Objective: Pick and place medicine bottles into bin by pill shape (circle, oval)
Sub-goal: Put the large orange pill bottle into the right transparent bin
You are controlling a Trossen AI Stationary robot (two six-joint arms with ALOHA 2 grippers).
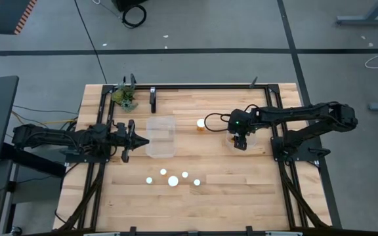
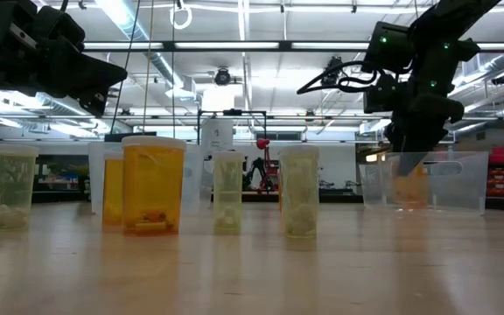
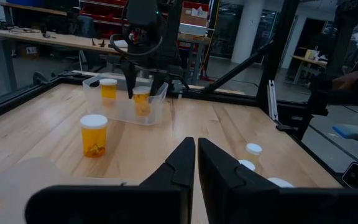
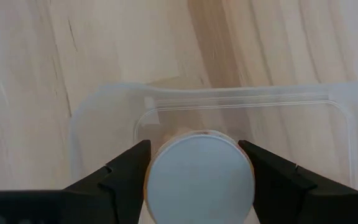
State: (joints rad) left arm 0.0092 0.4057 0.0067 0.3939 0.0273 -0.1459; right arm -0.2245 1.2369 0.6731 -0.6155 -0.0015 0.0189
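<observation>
Amber bottle [image 4: 199, 180] sits between the right gripper's [image 1: 240, 143] parted fingers, low inside the right clear tub [image 4: 104, 112]; whether they grip it I cannot tell. Lifting crookedly could topple it against the tub wall. Left gripper [image 3: 196, 163], pressed shut and empty, waits by the middle tub [image 1: 161, 136]; five bottles [image 1: 173, 178] stand near.

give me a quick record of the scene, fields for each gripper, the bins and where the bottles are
right gripper: inside the clear tub on the right, fingers either side of a white-capped amber bottle
left gripper: shut, empty, beside the middle clear tub
second bottle in right tub: amber, upright
loose amber bottle: upright on the table between the tubs
front row of bottles: five white caps, upright, untouched
</observation>
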